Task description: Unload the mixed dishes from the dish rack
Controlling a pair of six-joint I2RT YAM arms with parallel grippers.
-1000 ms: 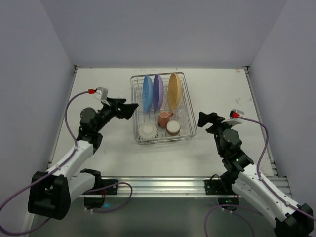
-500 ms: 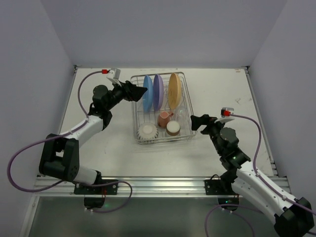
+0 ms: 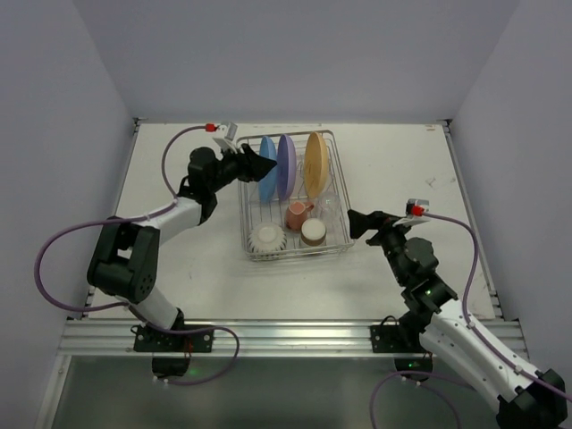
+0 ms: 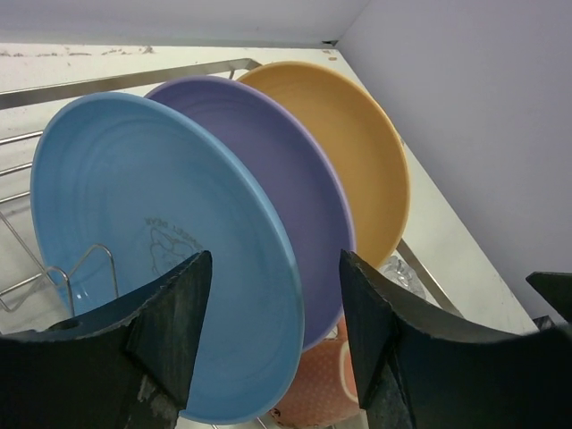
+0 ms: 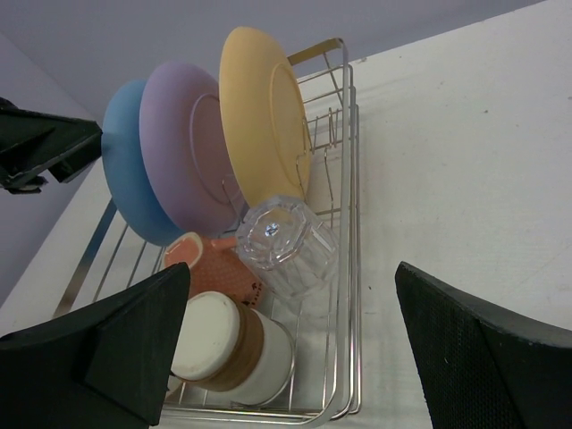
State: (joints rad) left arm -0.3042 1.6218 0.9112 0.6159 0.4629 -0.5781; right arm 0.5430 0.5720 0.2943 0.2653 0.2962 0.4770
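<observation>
- A white table (image 3: 206, 268) fills the middle, from the near edge to the far side.
- A far wall (image 3: 295, 54) stands behind it. It is pale grey.
- A left wall (image 3: 54, 161) and a right wall (image 3: 527, 134) close in the sides.
- A silver metal rail (image 3: 286, 335) runs along the near edge of the table.
- A few small dark marks (image 3: 433, 180) sit on the table on the right, toward the far side.
- A dark strip (image 3: 286, 389) lies nearer than the rail.

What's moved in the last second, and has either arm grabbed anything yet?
The left gripper swung forward and right to the blue plate, fingers open, nothing gripped. The right gripper edged left toward the dish rack, also open. All dishes stayed in place.
</observation>
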